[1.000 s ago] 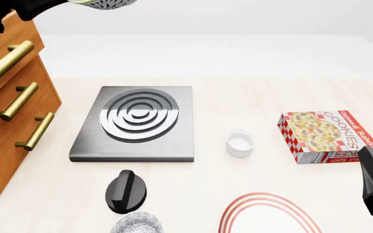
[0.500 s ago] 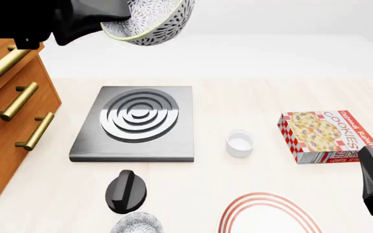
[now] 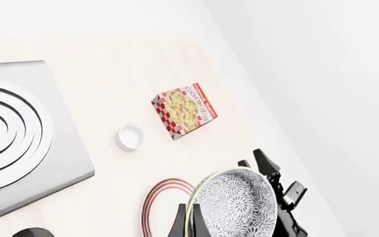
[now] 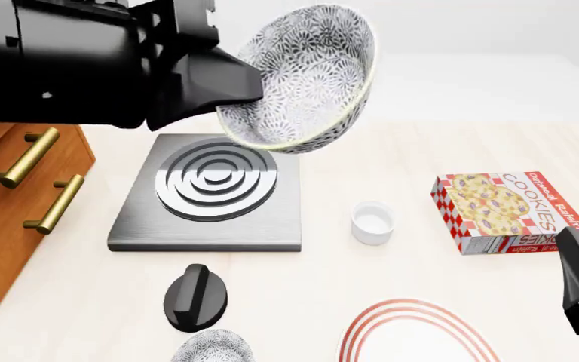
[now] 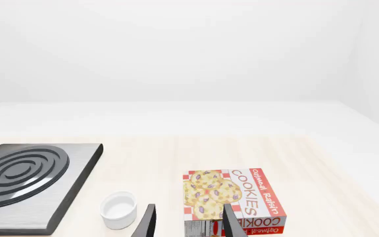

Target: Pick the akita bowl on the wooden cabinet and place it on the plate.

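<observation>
Pale wooden worktop [image 4: 421, 151] under plain white walls. One orange-brown wooden cabinet [image 4: 13, 226] at nine o'clock. Two speckled black-and-white bowls: the akita bowl [image 4: 304, 79], tilted, airborne, grasped by the left claw [image 4: 239, 83]; its twin [image 4: 212, 348] at six. One red-ringed white plate [image 4: 421, 335] at five. Right claw [image 5: 188, 224] released.

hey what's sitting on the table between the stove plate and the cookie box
A small white cup stands alone between the grey stove plate and the cookies box, touching neither. The front view shows it best; the right wrist view confirms it.
</observation>
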